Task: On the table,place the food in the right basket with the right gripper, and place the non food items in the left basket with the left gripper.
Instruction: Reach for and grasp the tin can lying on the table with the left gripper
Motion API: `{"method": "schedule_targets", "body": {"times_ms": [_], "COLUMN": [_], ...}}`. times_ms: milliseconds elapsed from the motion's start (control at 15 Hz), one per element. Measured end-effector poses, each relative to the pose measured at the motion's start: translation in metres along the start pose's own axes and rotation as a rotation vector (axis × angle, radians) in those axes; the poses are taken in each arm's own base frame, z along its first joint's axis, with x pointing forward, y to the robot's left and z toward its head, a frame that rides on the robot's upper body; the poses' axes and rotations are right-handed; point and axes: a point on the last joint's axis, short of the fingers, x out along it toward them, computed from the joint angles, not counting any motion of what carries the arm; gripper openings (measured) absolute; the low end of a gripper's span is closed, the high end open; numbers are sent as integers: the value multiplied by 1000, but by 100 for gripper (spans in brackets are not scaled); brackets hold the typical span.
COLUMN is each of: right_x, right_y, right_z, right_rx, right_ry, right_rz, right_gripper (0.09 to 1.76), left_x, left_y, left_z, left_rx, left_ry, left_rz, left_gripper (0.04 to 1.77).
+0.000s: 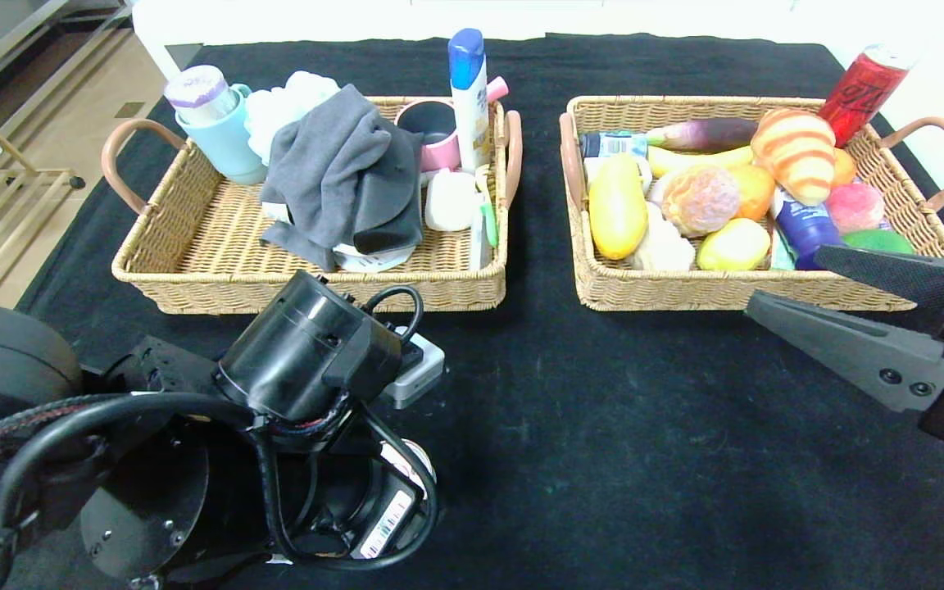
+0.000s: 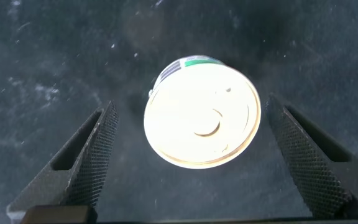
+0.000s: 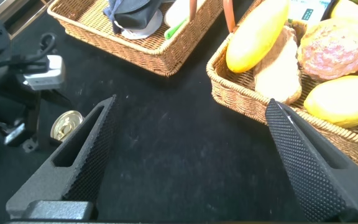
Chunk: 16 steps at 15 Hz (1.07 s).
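I had the left gripper (image 2: 185, 155) spread wide and released directly above the small round tin can with the pale gold lid (image 2: 201, 112), which stood upright on the black desk (image 1: 603, 426) in front of the left wicker basket (image 1: 193, 246). It sat centred between the fingers, axis vertical. The right gripper (image 1: 816, 287) hung released by the right wicker basket (image 1: 660, 291), farther from the can.

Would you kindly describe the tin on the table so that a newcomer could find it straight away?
Start at the black table, on the near side of the left wicker basket. There the left pincer hangs open over a small round tin can with a pale gold lid. It alone lies outside the baskets.
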Motion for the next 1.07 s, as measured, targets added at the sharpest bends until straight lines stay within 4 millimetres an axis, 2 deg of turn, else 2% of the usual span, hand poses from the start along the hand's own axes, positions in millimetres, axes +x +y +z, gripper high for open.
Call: {"method": "schedule_targets", "body": {"times_ms": [533,733,800,1067], "right_x": [-1,-1,-1,0], "right_y": [0,0,0,0], "right_z": [1,1,1,0], "right_rx": [0,0,0,-1], "right_ry": [-4,-4,-4,-1], "right_rz": [0,0,0,1], "right_gripper": [171,171,171,171], "left_x": [14,18,18,20], "left_y": [-4,-6,-6,-7], "left_z": [1,3,3,4], "left_rx": [5,10,10,15], "left_ry": [35,40,42,44], "left_rz": [10,14,15,14], "left_gripper": [172,123,118,116]}}
